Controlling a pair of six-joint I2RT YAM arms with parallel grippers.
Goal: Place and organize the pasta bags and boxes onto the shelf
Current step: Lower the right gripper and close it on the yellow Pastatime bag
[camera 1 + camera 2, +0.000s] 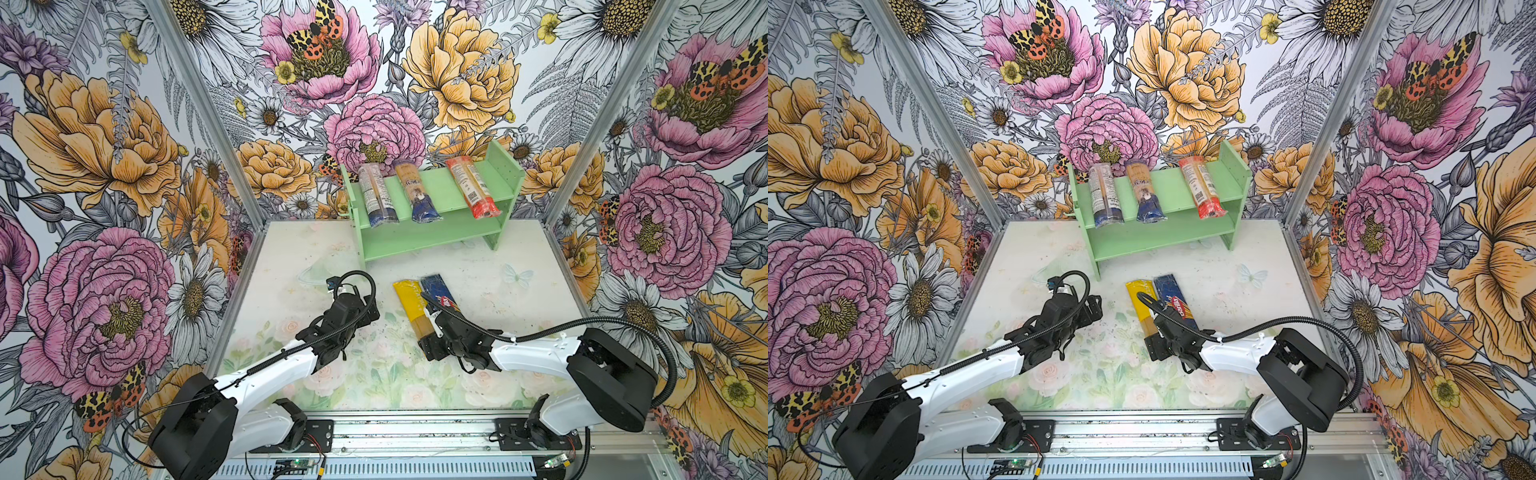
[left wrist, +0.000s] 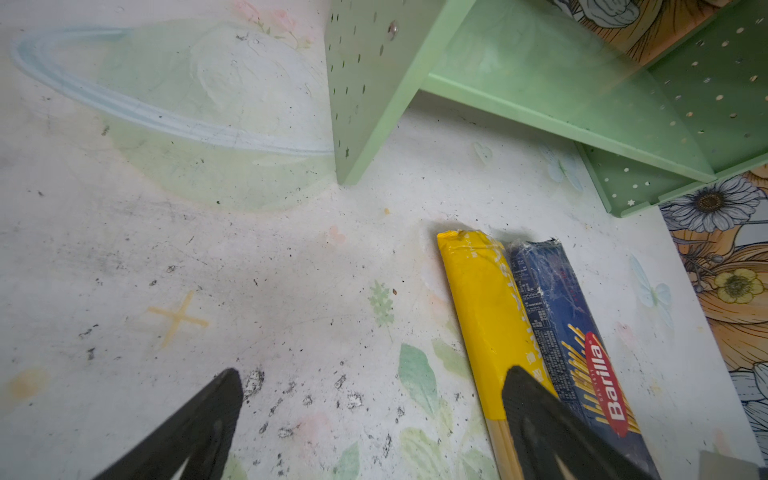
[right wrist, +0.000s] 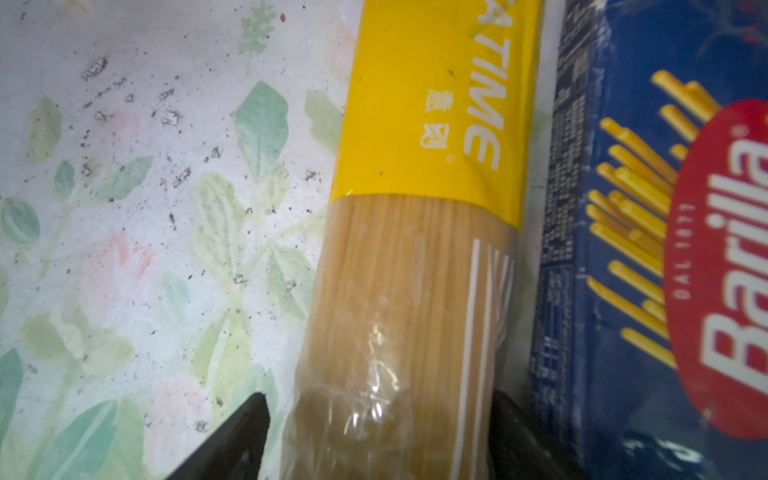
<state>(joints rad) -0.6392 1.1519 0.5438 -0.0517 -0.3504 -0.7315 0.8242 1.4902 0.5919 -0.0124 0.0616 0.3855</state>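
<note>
Top-down scene in both top views: a mint-green two-tier shelf (image 1: pixel 438 185) (image 1: pixel 1167 187) standing at the back of a pale, flower-printed bench (image 1: pixel 519 307), hemmed in by bold floral wallpaper (image 1: pixel 104 145). Across the shelf's top tier, three long spaghetti bags lying front to back, near ends jutting past the front edge: a left clear bag (image 1: pixel 376 195) with a dark-blue end, just beside it a middle clear bag (image 1: pixel 415 191), also dark blue at the near end, and well apart toward the right a red-ended bag (image 1: pixel 471 187). On the bench in front of the shelf, a yellow bag (image 1: pixel 409 301) (image 2: pixel 482 307) and a dark blue Barilla box (image 1: pixel 436 291) (image 2: pixel 582 332), side by side and touching along their lengths, the box on the right. Right claw (image 3: pixel 380 399) open and low over the clear, near end of the yellow bag, straddling it: box-side finger (image 3: pixel 511 436) down in the seam between bag and box, outer finger (image 3: pixel 232 440) just clear of the wrapper. Left claw (image 2: pixel 374 370) spread wide and holding nothing, above bare bench to the left of the yellow bag, facing the shelf's pegholed left side panel.
</note>
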